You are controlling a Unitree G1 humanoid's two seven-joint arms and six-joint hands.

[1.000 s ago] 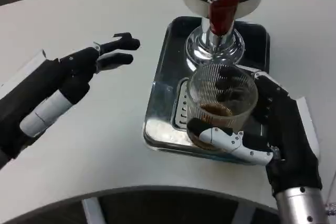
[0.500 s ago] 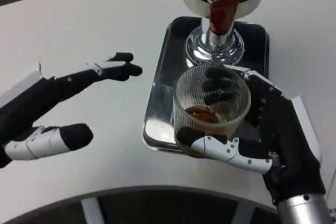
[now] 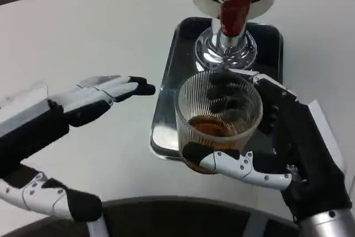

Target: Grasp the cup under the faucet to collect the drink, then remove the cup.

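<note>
Right hand [image 3: 277,142] grips cup [image 3: 218,119]; left hand [image 3: 83,106] flat.

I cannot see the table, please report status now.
Right hand grips ribbed glass cup, brown drink inside. Left hand open, beside the metal tray. Red faucet lever behind cup; nothing blocking.

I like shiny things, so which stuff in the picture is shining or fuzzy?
In the head view, the metal tray and the dispenser's chrome base throw bright glare; the ribbed cup in the right hand glints; the left hand looks slightly soft.
</note>
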